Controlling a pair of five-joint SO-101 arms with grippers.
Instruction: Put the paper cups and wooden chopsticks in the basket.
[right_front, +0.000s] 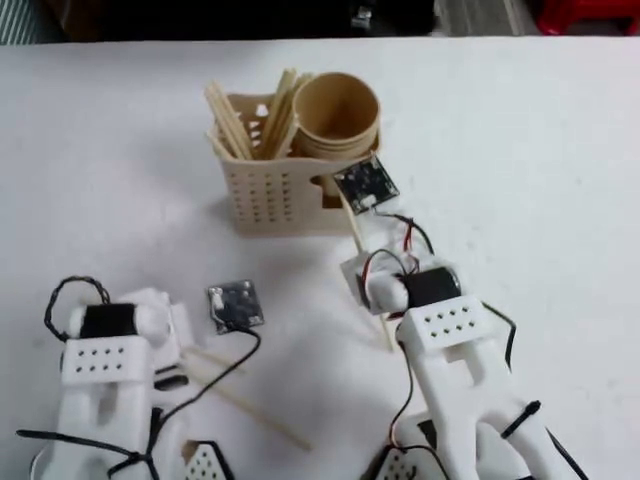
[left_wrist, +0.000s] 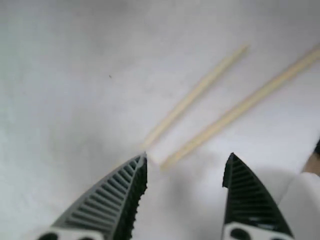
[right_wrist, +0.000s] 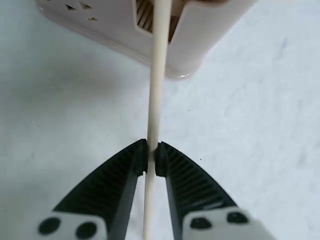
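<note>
A chopstick (right_wrist: 159, 75) is pinched by the right gripper (right_wrist: 152, 147) beside the basket (right_front: 270, 195), set near the table's (right_front: 550, 150) far edge with paper cups (right_front: 336, 110) inside. The left gripper (left_wrist: 186, 157) is held spread above two loose chopsticks (left_wrist: 195, 95).

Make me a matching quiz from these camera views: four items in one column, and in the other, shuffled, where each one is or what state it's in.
Things:
1. paper cups
2. left gripper
3. right gripper
4. two loose chopsticks

Places or states:
A. lying flat on the table
B. shut on a chopstick
C. inside the basket
D. open, just above the table

Pairs: 1-C, 2-D, 3-B, 4-A.
</note>
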